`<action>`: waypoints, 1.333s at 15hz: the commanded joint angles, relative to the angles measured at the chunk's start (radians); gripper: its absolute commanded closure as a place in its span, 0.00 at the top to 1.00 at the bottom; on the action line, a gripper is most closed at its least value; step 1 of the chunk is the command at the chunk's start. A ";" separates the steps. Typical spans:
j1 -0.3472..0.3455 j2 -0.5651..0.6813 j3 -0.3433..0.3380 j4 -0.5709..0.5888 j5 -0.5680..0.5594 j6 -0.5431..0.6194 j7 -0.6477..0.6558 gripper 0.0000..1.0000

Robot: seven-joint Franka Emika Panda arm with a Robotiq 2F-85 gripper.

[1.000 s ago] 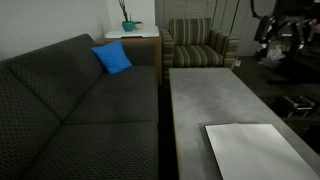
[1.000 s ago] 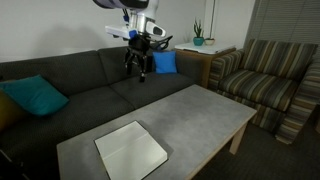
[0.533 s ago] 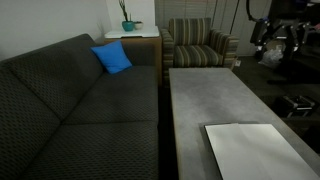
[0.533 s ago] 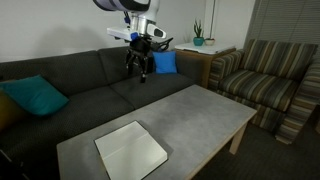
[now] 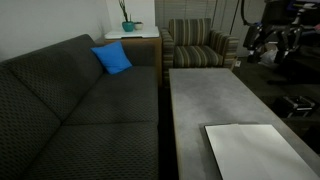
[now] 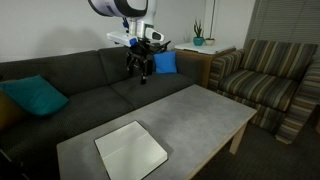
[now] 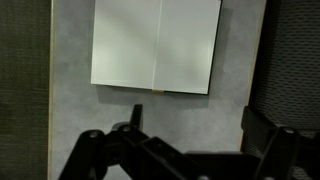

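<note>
The gripper (image 6: 138, 74) hangs high over the coffee table (image 6: 205, 112), toward the end with the white sheet (image 6: 131, 150). Its fingers (image 7: 98, 152) are apart and nothing is between them; it touches nothing. The sheet is the thing nearest to it. It lies flat near that end of the table, well inside the edges and roughly square to them, so the top carries all of it and no corner overhangs. In the wrist view a faint line runs down the middle of the sheet, perhaps a fold or seam; I cannot tell which. Judgement: at this height the wrist view takes in only part of the sheet, and the arm is clear of everything on the table. A sofa (image 6: 80, 95) with a blue cushion (image 6: 165, 62) runs along one long side of the table, and a striped armchair (image 6: 265, 82) stands beyond its far end.
</note>
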 commanded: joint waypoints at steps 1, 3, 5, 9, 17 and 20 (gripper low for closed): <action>0.010 0.097 0.020 0.062 0.025 0.078 0.007 1.00; 0.023 0.173 0.027 0.130 0.026 0.091 0.018 1.00; 0.052 0.267 0.013 0.230 0.004 0.069 0.052 1.00; 0.070 0.456 0.027 0.455 -0.002 0.013 0.037 1.00; 0.108 0.637 0.033 0.682 -0.010 -0.059 0.036 1.00; 0.120 0.689 0.017 0.772 -0.022 -0.107 0.039 1.00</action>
